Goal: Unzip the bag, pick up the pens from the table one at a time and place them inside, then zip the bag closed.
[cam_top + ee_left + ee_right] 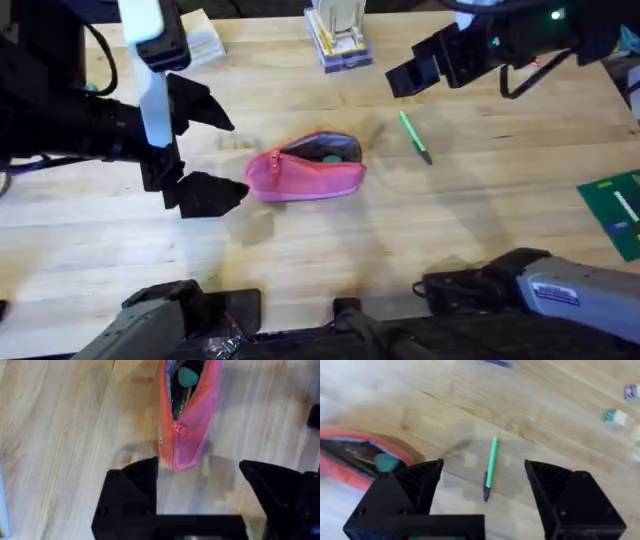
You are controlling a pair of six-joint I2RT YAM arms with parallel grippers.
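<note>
Bag point(303, 171) lies mid-frame on the tabletop point(400, 240), unzipped at its right end. Green pen point(415, 137) rests just right of it. Right pincer point(485, 495) spread above the pen; left pincer point(200, 490) spread, empty, at the bag's closed end. Pen judged light, stiff, slippery: grip mid-shaft.

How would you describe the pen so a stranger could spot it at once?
Start at the pale wooden table and find the pink pencil pouch near its middle. Just right of the pouch lies the pen: a thin bright green stick with a dark tip, lying loose.
</note>
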